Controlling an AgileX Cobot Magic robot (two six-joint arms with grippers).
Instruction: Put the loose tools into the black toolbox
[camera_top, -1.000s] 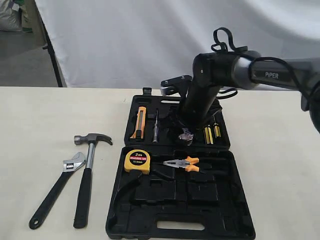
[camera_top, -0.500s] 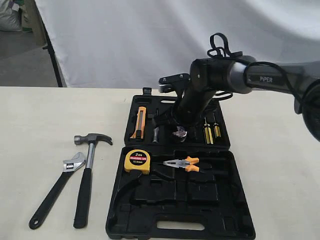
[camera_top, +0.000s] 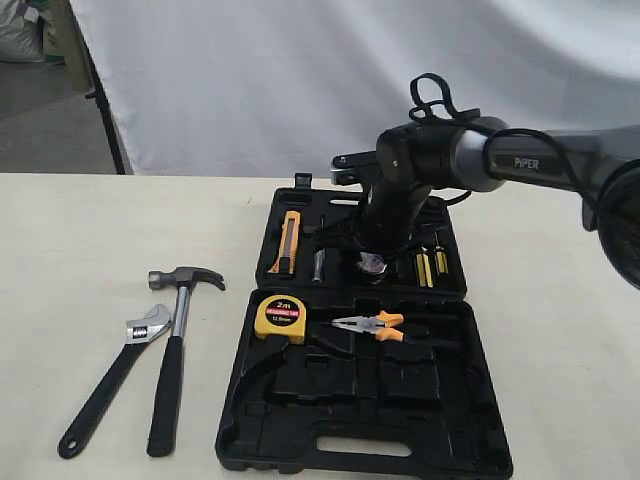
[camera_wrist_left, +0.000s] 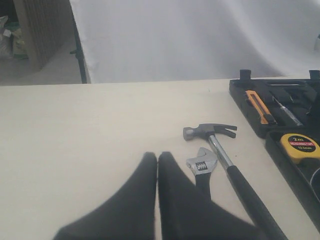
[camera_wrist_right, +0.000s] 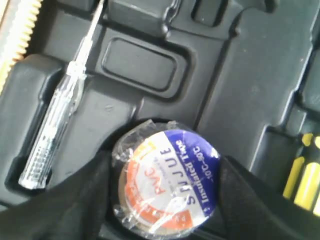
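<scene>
Tape roll (camera_wrist_right: 170, 185): pinched between the black fingers of the right gripper (camera_wrist_right: 167, 202), just above the rear half of the black toolbox (camera_top: 350, 395); its printed label shows only in the right wrist view.
Right arm: comes in from the right, bent down over that rear half.
Hammer (camera_top: 172, 360), wrench (camera_top: 110, 385): side by side on the table (camera_top: 60, 230), left of the toolbox.
Left gripper (camera_wrist_left: 157, 159): fingers pressed together, empty; visible only in its own wrist view.

Hammer (camera_top: 174, 350), wrench (camera_top: 108, 384), tape roll (camera_wrist_right: 167, 181): one each
</scene>
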